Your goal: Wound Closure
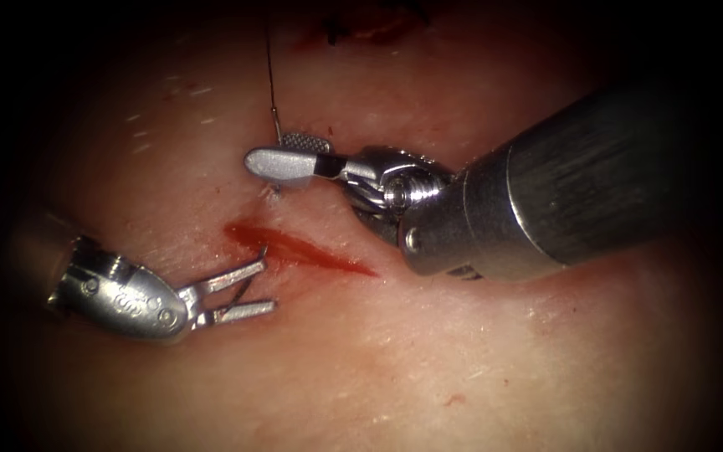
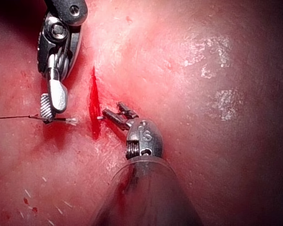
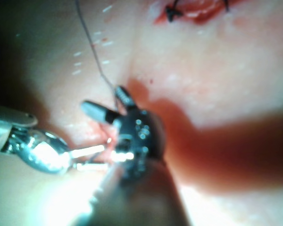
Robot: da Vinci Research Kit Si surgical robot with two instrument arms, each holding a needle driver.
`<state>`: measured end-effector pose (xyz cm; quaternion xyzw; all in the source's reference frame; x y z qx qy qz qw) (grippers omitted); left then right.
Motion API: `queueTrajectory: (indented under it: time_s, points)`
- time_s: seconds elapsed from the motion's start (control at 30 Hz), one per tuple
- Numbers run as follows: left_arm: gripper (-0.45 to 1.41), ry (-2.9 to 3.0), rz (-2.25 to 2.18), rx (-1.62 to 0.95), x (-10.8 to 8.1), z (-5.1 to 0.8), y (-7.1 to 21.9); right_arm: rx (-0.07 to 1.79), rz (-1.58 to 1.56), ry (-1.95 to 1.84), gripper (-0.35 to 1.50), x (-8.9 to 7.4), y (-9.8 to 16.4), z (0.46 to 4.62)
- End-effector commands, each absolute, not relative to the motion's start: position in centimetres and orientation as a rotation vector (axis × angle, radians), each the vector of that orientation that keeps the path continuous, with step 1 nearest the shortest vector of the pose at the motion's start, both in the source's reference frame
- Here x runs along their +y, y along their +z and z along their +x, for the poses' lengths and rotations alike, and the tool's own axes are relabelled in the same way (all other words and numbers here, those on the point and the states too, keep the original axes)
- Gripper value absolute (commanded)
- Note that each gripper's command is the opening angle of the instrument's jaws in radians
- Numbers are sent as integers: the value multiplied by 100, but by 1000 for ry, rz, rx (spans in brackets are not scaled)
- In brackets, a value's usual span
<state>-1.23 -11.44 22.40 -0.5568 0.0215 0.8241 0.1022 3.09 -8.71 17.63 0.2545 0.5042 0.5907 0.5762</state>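
Red slanted cut (image 1: 299,249), unsutured

Endoscope looks down from front; wrist views (very close) share the cut (image 1: 299,248).

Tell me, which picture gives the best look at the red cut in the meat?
The endoscope view: the cut lies whole and unobstructed, a slanting red slit between the open left claw and the open right claw. The left wrist view shows it too, as a narrow upright streak. In the right wrist view the tools mostly cover it.
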Motion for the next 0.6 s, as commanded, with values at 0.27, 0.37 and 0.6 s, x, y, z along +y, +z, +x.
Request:
queueTrajectory:
  time_s: [0.27,0.37,0.6]
  points:
    - [-45,2449,-1616,94,-1165,-128,2231,1180,597,1376,116,-885,1761,317]
    - [-45,2433,-1611,64,-1164,-120,2211,1180,594,1372,114,-884,1760,317]
    - [-45,2339,-1651,-158,-1161,-107,2171,1180,594,1360,114,-884,1757,318]
